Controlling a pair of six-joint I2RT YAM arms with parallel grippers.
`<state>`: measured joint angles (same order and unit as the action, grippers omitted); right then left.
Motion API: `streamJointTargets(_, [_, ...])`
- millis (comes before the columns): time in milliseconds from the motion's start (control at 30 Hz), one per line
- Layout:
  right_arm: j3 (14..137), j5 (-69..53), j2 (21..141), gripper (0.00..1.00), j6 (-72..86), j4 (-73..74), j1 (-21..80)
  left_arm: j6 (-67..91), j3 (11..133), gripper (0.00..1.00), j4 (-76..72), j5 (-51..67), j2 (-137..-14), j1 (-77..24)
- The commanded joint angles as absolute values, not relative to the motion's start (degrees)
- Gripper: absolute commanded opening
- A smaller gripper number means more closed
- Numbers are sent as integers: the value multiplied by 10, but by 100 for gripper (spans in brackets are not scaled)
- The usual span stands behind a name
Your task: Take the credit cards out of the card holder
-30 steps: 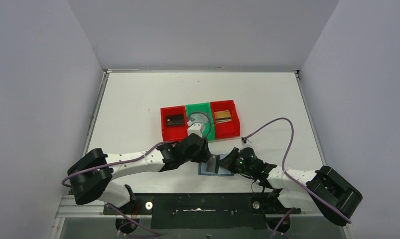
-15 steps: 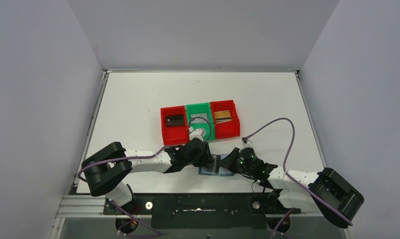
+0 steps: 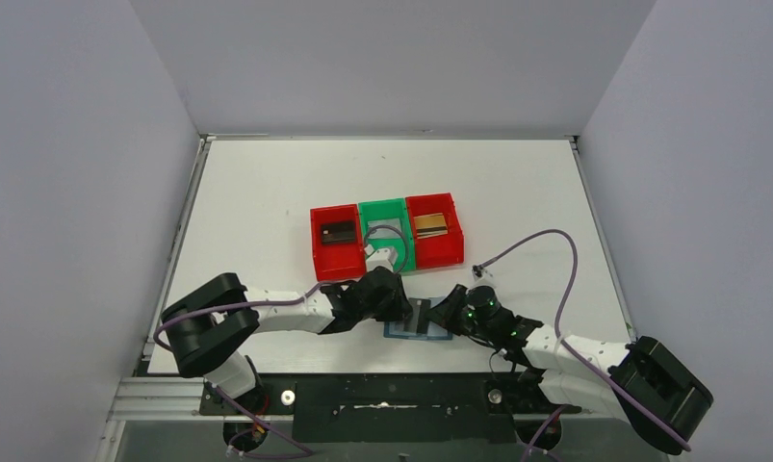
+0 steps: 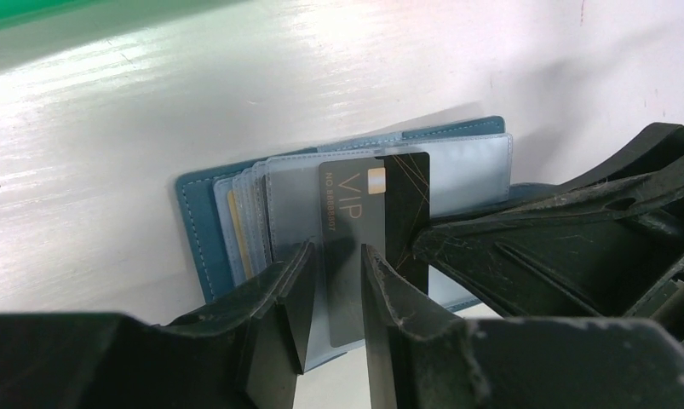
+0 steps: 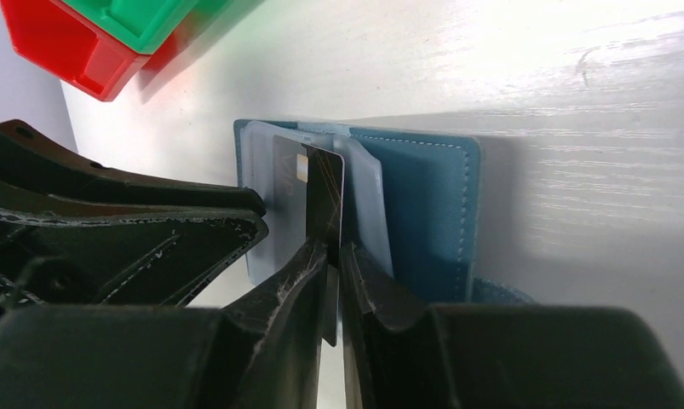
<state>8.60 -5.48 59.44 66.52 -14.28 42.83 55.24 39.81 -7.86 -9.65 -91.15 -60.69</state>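
Holder (image 4: 195,223) lies open on the table (image 3: 267,183) between my two pincers. Its teal cover is flat down just ahead of the left pincer (image 4: 336,290) and just ahead of the right pincer (image 5: 331,264), which face each other across it. The clear sleeves (image 4: 474,166) fan up from its spine.

I see the VIP card (image 4: 405,200) partway out of one sleeve. The half toward the left pincer sits under plastic and looks grey. The half toward the right pincer is bare black with gold lines. My right pincer is pressed together on that bare half: from its wrist camera the card runs edge-on between the two fingers, with no gap that I can make out. My left pincer is spread a little, one finger on either side of the sleeved half, tips down at the sleeve. I cannot tell whether those tips press on the plastic.

A yellow-edged card (image 4: 233,223) sits deeper in the holder, left of the left pincer's tips.

Beyond the left pincer, three bins stand touching in a row. The green bin (image 3: 394,205) is straight out from it. The left red bin (image 3: 316,245), out and to its left, holds a black card (image 3: 339,232). The right red bin (image 3: 456,241), out and to its right, beyond the right pincer too, holds a gold card (image 3: 430,225).
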Motion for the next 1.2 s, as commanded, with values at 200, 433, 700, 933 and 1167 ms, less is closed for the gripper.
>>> streamJointTargets(200, [53,2,606,38,708,-203,421,535,402,22,13,-113,-936,-611])
streamJointTargets(433, [53,-4,597,48,648,-199,422,537,398,21,11,-115,-929,-611])
streamJointTargets(700, [62,-53,610,44,658,-194,421,539,394,21,10,-116,-925,-611])
streamJointTargets(933, [56,-88,644,41,657,-260,421,538,394,20,12,-119,-922,-611])
streamJointTargets(1167, [53,-84,651,25,667,-254,421,538,395,20,18,-121,-920,-611])
